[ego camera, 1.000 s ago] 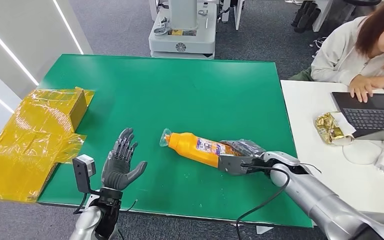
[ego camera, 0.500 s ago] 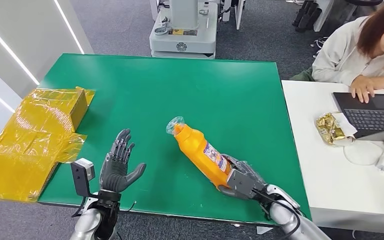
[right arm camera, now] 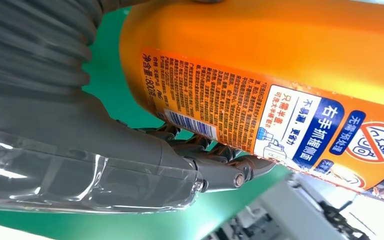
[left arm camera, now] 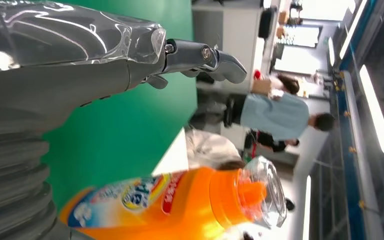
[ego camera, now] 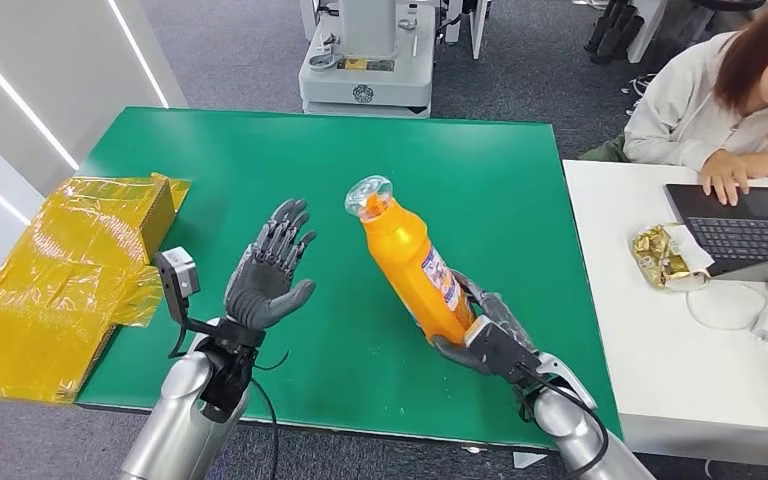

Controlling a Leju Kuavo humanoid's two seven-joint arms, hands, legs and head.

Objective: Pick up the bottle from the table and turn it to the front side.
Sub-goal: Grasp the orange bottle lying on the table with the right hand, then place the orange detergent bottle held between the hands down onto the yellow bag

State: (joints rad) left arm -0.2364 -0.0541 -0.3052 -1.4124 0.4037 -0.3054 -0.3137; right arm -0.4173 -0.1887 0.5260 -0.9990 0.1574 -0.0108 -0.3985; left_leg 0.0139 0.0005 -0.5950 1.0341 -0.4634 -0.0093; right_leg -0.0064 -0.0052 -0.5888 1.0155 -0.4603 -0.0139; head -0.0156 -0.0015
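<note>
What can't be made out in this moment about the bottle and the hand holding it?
- Bottle base, head view: covered by the right hand gripping it.
- Right hand's finger contact, right wrist view: mostly behind the bottle body and the wrist cover.
- Bottle's lower end, left wrist view: cut off by the picture's edge.
- Small label print, head view: too small to read.
- Left hand: open, holding nothing.

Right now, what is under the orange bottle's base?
The right robot hand wraps the lower end of the orange bottle, lifted and tilted over the green table. The bottle's underside and whatever table lies directly beneath are covered by the fingers.
</note>
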